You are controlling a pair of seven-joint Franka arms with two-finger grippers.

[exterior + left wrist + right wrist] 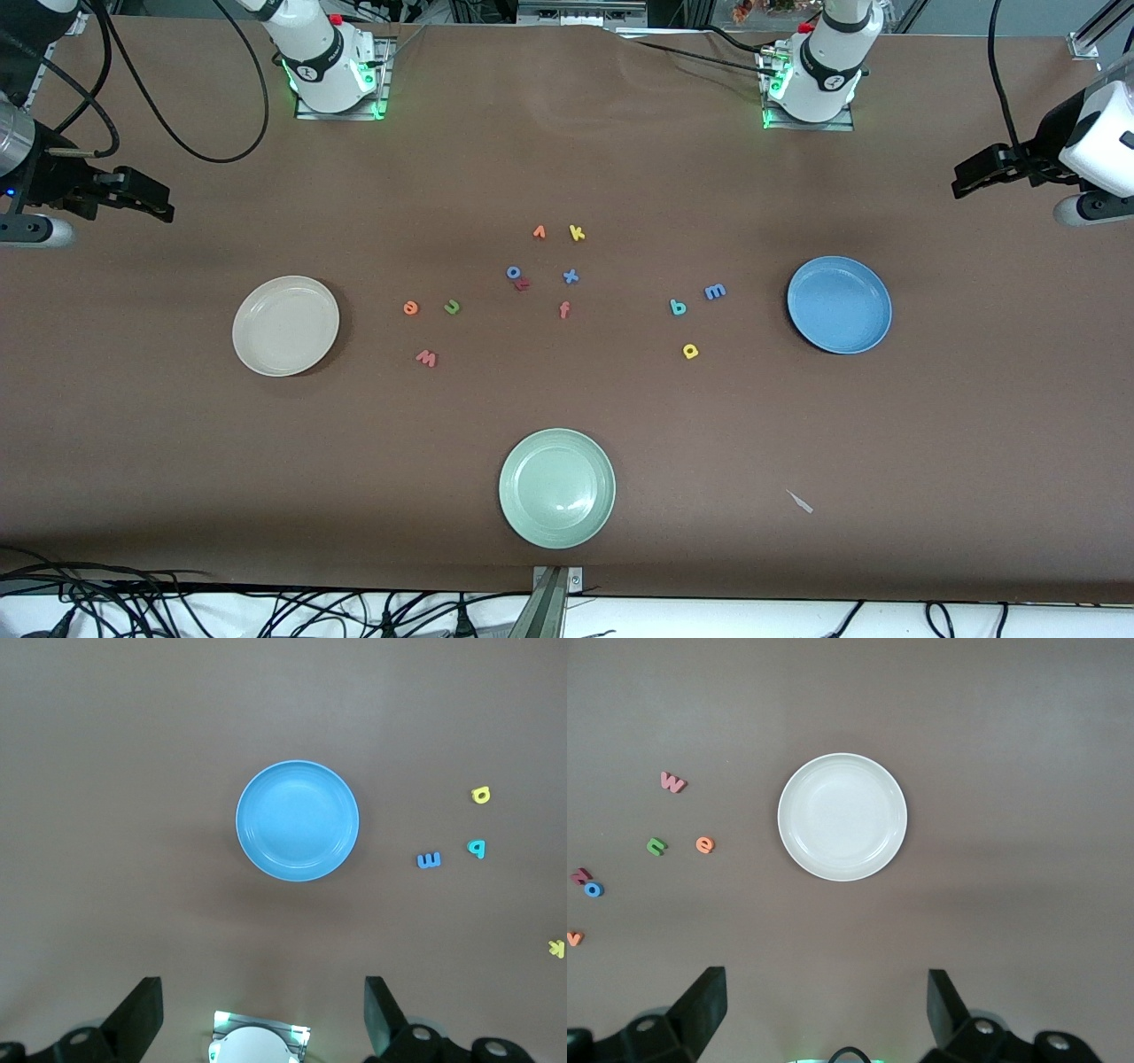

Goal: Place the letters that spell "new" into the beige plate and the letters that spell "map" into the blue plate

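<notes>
Beige plate (285,325), round, shallow, plain.

Bare table (567,142) surrounds the spaced letters; only the red letter (524,284) touches the blue "o" (513,272).

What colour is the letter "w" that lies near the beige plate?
The letter "w" is pinkish-red; the right wrist view shows it best, beside the beige plate.

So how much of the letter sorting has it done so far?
Nothing yet. The round cream-beige plate and the round mid-blue plate hold no letters. The green foam "n", orange "e", pinkish-red "w", blue "m", teal letter and yellow letter all lie on the table. The left gripper and right gripper hang open, holding nothing.
</notes>
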